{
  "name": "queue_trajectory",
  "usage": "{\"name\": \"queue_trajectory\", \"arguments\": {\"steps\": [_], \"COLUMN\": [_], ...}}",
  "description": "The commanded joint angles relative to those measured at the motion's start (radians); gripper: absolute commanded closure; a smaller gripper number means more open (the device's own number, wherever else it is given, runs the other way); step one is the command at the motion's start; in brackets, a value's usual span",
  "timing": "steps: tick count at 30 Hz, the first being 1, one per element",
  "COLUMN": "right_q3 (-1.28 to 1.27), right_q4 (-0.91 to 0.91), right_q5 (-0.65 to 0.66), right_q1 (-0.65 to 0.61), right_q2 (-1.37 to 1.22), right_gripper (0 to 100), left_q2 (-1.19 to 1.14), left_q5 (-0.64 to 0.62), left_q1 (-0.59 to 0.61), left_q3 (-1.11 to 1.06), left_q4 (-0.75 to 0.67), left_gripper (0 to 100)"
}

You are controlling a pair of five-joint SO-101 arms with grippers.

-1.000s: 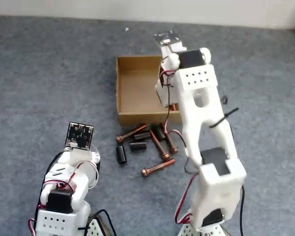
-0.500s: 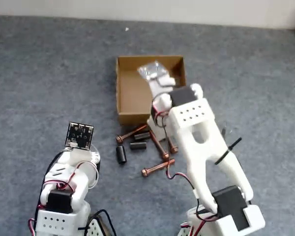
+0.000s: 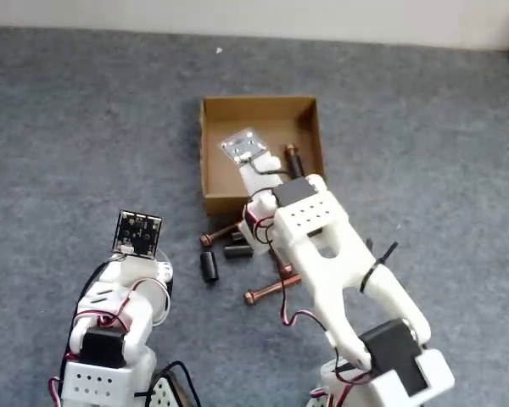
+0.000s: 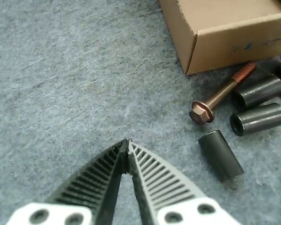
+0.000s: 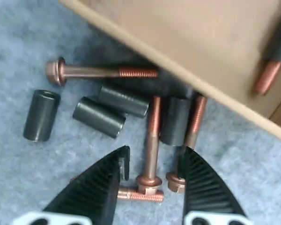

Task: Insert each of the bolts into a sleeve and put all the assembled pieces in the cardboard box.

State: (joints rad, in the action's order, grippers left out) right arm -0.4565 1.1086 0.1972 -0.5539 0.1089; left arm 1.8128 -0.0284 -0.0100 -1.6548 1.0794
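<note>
Right gripper (image 5: 154, 157) spread, hovering above two bolts (image 5: 152, 126) in the loose pile just outside the cardboard box (image 3: 206, 153). Left gripper (image 4: 127, 146) pressed together over the carpet (image 4: 61, 70), near a lone sleeve (image 4: 221, 154). One assembled piece (image 3: 293, 160) lies inside the box.

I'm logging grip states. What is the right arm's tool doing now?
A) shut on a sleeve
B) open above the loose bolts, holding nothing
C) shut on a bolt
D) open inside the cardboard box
B: the right tool is spread and empty, above the loose bolts lying on the carpet beside the cardboard box.
</note>
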Motion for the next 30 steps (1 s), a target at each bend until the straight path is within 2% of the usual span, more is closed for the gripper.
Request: {"name": "queue_trajectory", "arguments": {"steps": [1,10,22,25,30], "right_q3": [0.025,0.12,0.113,0.111,0.119], "right_q4": [-0.027,-0.038,-0.168,-0.199,-0.202], "right_q5": [0.015,0.015,0.018,0.069,0.075], "right_q1": [-0.008,0.056,0.065,0.07,0.07], "right_q2": [-0.091,-0.166,-0.17,-0.171,-0.231], "right_gripper": [83.9,88.5,88.5,88.9,88.9], "left_q2": [0.004,0.004,0.004,0.004,0.004], "left_q5": [0.006,0.008,0.008,0.008,0.008], "left_q1": [0.007,0.005,0.002,0.002,0.002], "left_q3": [0.004,-0.012,-0.013,-0.015,-0.015], "left_q4": [-0.018,-0.025,-0.025,-0.025,-0.025], "left_gripper": [99,99,99,99,99]}}
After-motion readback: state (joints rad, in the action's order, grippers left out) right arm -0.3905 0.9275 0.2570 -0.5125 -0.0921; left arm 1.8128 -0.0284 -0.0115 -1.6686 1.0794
